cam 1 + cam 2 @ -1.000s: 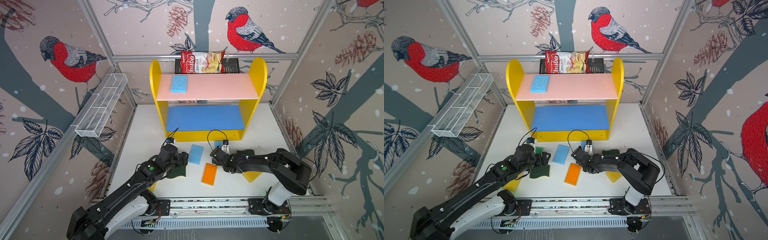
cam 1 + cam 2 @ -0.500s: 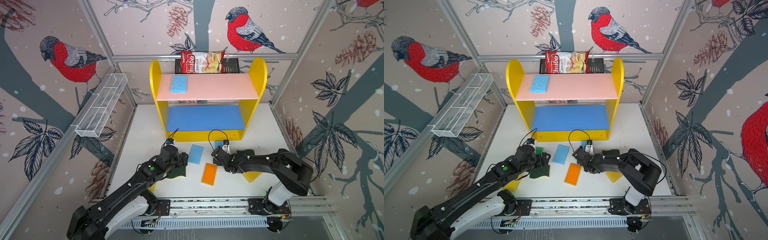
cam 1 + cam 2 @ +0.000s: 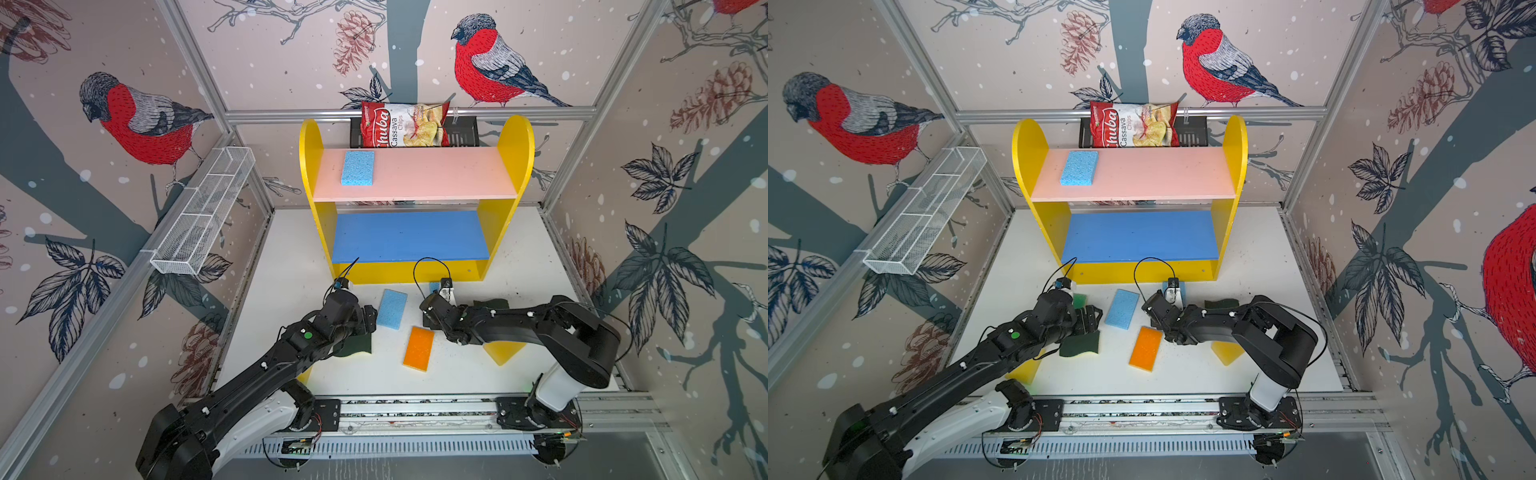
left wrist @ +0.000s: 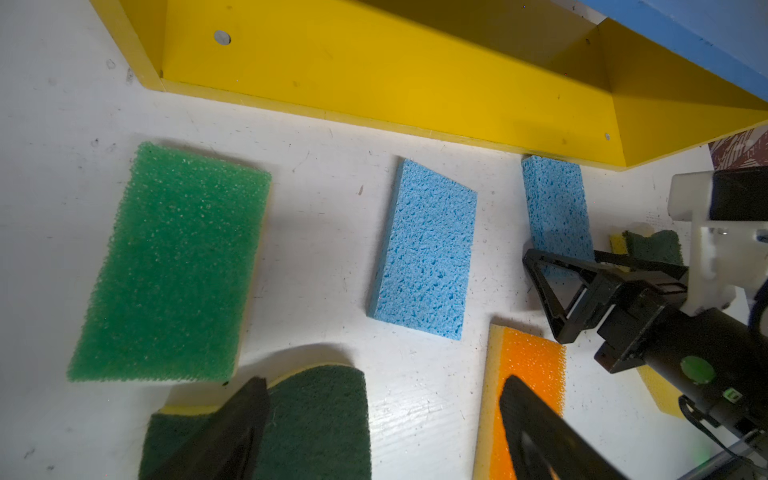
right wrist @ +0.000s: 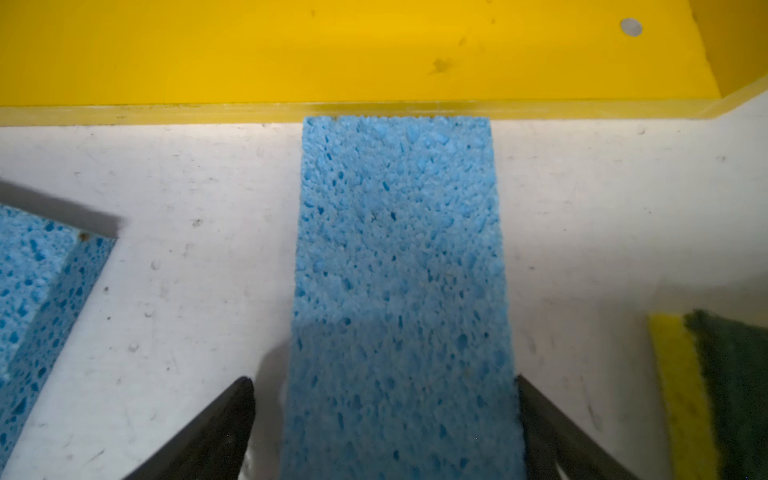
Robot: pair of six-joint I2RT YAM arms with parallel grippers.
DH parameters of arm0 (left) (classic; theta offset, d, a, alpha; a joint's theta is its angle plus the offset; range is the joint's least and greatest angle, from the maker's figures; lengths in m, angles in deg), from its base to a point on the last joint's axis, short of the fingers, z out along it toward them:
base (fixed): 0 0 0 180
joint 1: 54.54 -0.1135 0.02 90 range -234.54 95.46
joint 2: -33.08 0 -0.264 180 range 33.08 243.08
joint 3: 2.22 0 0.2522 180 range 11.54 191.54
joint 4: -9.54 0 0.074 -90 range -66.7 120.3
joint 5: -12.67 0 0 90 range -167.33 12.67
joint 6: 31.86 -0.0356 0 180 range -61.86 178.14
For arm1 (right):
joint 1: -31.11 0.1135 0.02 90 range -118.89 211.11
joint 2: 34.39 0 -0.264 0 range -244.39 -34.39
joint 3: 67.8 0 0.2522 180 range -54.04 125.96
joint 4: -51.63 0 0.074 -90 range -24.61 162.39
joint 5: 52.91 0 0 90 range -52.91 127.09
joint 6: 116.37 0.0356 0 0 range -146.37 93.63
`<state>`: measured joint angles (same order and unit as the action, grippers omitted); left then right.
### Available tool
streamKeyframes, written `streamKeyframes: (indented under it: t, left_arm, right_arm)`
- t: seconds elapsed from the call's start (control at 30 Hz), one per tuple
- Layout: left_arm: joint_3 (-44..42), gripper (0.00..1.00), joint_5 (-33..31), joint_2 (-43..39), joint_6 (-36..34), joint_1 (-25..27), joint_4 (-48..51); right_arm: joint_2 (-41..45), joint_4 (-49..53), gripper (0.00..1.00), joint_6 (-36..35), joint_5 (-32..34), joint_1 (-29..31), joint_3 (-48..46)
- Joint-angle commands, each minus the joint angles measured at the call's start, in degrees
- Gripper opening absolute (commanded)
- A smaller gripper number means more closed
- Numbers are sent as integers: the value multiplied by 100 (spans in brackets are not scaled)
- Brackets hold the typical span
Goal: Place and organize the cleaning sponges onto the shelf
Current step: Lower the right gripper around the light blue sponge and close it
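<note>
here the right pincer [image 5: 384,378] stands open, jaws astride the near end of a light blue sponge [image 5: 399,249] lying flat on the worktop [image 5: 187,187]. its long axis runs straight away from the pincer, far end touching the yellow base of the shelf [image 5: 332,54]. the left pincer [image 4: 384,378], also open, is farther off.

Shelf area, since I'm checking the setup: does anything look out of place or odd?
A chips bag sits behind the shelf, out of place among sponges. One loose blue sponge butts against the shelf's yellow base.
</note>
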<state>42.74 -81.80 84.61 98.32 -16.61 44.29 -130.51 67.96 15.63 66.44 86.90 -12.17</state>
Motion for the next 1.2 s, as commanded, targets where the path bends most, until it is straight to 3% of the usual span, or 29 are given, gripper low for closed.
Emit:
streamKeyframes:
  t: [0.0, 0.57, 1.17]
  left_arm:
    - [-17, 88, 78, 26, 7, 4, -283]
    - [-136, 88, 65, -63, 64, 4, -288]
    - [141, 88, -256, -406, 4, 3, 183]
  right_arm:
    - [-133, 400, 92, -68, -92, -7, 21]
    - [-119, 415, 72, -66, -88, -114, -100]
    - [661, 712, 65, -295, -190, -69, -268]
